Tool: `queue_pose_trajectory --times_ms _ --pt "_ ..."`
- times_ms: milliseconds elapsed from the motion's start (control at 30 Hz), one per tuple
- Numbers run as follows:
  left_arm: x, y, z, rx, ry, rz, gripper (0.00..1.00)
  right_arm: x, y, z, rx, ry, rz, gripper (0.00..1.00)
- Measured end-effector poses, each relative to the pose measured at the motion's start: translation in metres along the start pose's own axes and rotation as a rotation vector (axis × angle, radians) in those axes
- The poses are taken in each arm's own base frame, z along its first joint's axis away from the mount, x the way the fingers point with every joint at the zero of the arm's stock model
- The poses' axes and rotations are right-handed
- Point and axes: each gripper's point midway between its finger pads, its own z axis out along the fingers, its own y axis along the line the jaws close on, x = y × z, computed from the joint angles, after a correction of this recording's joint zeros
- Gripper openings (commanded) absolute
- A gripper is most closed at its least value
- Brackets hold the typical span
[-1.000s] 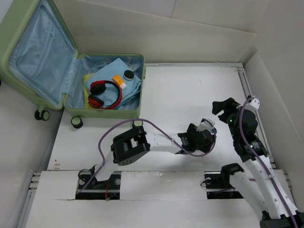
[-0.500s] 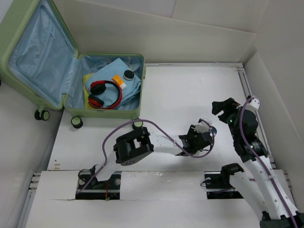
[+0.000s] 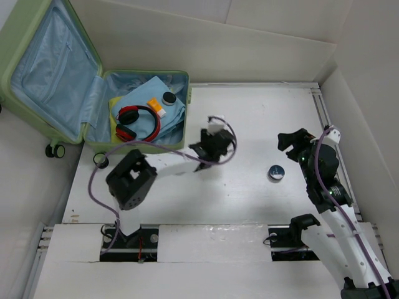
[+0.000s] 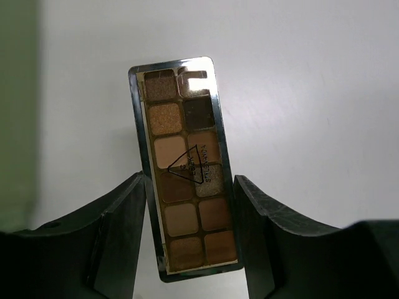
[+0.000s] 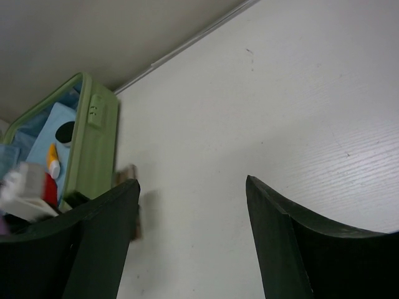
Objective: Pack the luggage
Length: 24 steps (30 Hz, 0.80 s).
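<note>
- brown-toned eyeshadow palette (image 4: 181, 124) is clamped across its long edges in the left jaws, which are partly closed on it. the grip is on the lower half and the top half sticks out free.
- right jaws: wide apart, nothing in them, hanging over the desk (image 3: 249, 112) on the right side.
- luggage (image 3: 186, 121) lies open at the far left, lid laid back. its base already holds headphones (image 3: 137, 123) and blue cloth (image 3: 171, 112). the left arm's wrist is just beside the luggage's right wall.
- risk: a thin, slick case held by its edges only will probably pivot or slide out if the wrist swings fast.
- risk: coming in low could clip the palette's free end on the luggage wall and knock it loose.
- risk: if released from high up onto the headphones, it may bounce or land tilted.
- round compact (image 3: 276, 172) lies on the desk near the right arm, well apart from the luggage, not yet packed.
</note>
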Motion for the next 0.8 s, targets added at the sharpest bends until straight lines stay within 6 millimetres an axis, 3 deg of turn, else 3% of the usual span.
queue_pose_trajectory --times_ms 100,200,267,300,333,433,500,567,633,733,800 --pt "-0.078 0.066 0.009 -0.083 -0.107 -0.161 0.28 0.0 0.0 0.0 -0.004 0.003 0.0 0.75" --pt "-0.141 0.132 0.015 -0.153 -0.209 -0.31 0.32 0.001 0.001 0.001 -0.009 0.009 0.001 0.75" --pt "-0.169 0.175 0.02 -0.213 -0.263 -0.379 0.39 0.003 0.002 0.002 -0.014 0.017 0.0 0.75" --pt "-0.181 0.198 0.025 -0.25 -0.277 -0.409 0.62 0.004 0.002 0.003 -0.015 0.022 0.0 0.75" --pt "-0.193 0.215 0.03 -0.281 -0.289 -0.434 0.7 0.005 0.002 0.004 -0.016 0.028 -0.001 0.75" --pt "-0.223 0.26 0.049 -0.349 -0.32 -0.515 0.87 0.01 0.003 0.005 -0.02 0.047 -0.004 0.75" --pt "-0.224 0.275 0.055 -0.371 -0.323 -0.538 0.89 0.01 0.003 0.005 -0.023 0.05 -0.004 0.75" --pt "-0.209 0.272 0.057 -0.37 -0.3 -0.533 0.89 0.01 0.004 0.005 -0.027 0.05 -0.003 0.75" --pt "-0.193 0.251 0.057 -0.337 -0.276 -0.508 0.89 0.01 0.004 0.004 -0.028 0.049 -0.003 0.75" --pt "-0.164 0.187 0.053 -0.232 -0.218 -0.429 0.89 0.009 0.004 0.004 -0.029 0.045 -0.002 0.75" --pt "-0.146 0.124 0.044 -0.12 -0.19 -0.357 0.89 0.007 0.003 0.003 -0.025 0.037 -0.001 0.75"
